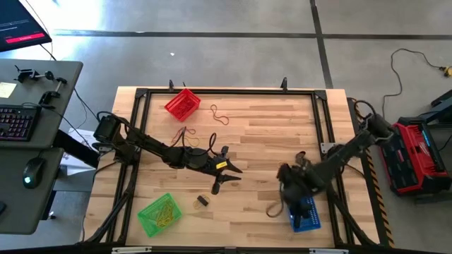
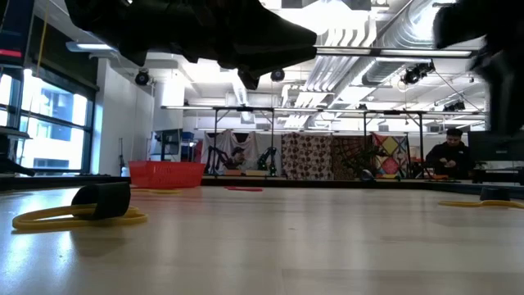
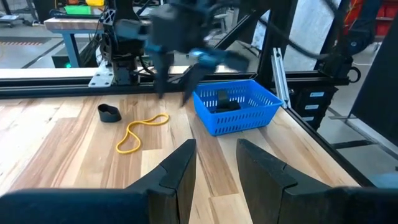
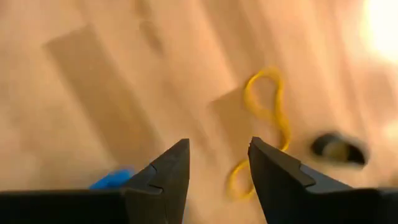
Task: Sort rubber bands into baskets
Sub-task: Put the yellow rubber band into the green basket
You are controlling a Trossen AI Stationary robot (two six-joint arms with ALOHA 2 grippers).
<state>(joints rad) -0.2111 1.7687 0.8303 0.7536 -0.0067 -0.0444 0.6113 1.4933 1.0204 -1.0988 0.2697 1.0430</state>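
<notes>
On the wooden table (image 1: pixel 261 134), taking the blue basket (image 1: pixel 305 215) at the near right corner as reference: right arm reaches in from the right edge, right gripper (image 1: pixel 284 185) just beside the basket's far-left corner, above the table. Jaws apart, nothing between them in its wrist view, a yellow band on the wood below. Left arm crosses from the left edge; left gripper (image 1: pixel 220 178) sits well left of the blue basket, near table centre, jaws apart, empty, pointed toward that basket.

Green basket (image 1: pixel 159 214) is far left of the blue one along the near edge, with tan-yellow bands (image 1: pixel 167 215) inside. Red basket (image 1: pixel 182 104) is at the far side, diagonally opposite the blue one.

Blue basket holds a dark band (image 3: pixel 222 104); can't tell how many.

Loose bands: a yellow band (image 3: pixel 140 131) on the wood just beyond the blue basket, a thick black band (image 3: pixel 109 112) beside it, farther from the basket. More thin bands (image 1: pixel 222 115) lie beside the red basket.
</notes>
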